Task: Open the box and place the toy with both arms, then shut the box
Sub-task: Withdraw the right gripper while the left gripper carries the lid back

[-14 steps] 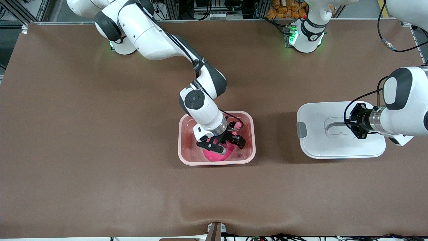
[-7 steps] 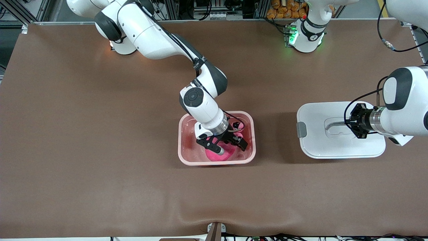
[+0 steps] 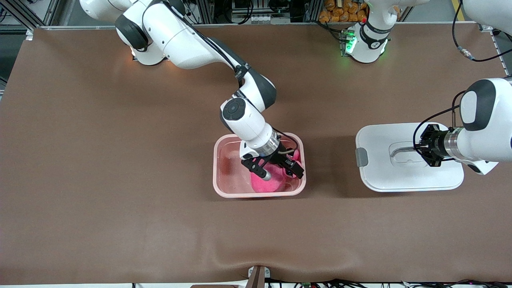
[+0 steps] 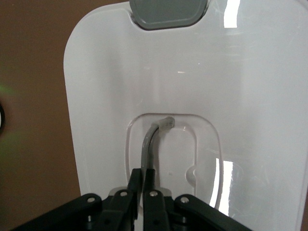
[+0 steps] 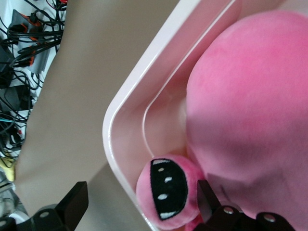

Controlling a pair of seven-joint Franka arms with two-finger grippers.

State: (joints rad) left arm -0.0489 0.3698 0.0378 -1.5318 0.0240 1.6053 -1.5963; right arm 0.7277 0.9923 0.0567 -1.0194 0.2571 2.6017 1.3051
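The pink box [image 3: 224, 176] stands lidless in the middle of the table, and the pink toy [image 3: 266, 185] lies inside it. My right gripper [image 3: 281, 173] hangs open just above the toy, gripping nothing. In the right wrist view one bulging black eye [image 5: 166, 190] of the toy [image 5: 250, 96] rests against the box wall [image 5: 120, 120], between my spread right gripper [image 5: 142, 195] fingers. The white lid [image 3: 380, 176] hangs in the air toward the left arm's end. My left gripper [image 3: 417, 151] is shut on its grey handle [image 4: 149, 139], with the left gripper [image 4: 143, 174] pinching it over the lid [image 4: 240, 96].
A grey clip [image 3: 361, 156] sits on the lid's edge that faces the box, and shows as the grey clip [image 4: 168, 12] in the left wrist view. Bare brown table mat [image 3: 120, 200] surrounds both. Cables and clutter run along the table's edges.
My right gripper has drifted toward the left arm's end of the box, and more of the toy shows beneath it. The left gripper and lid have barely shifted.
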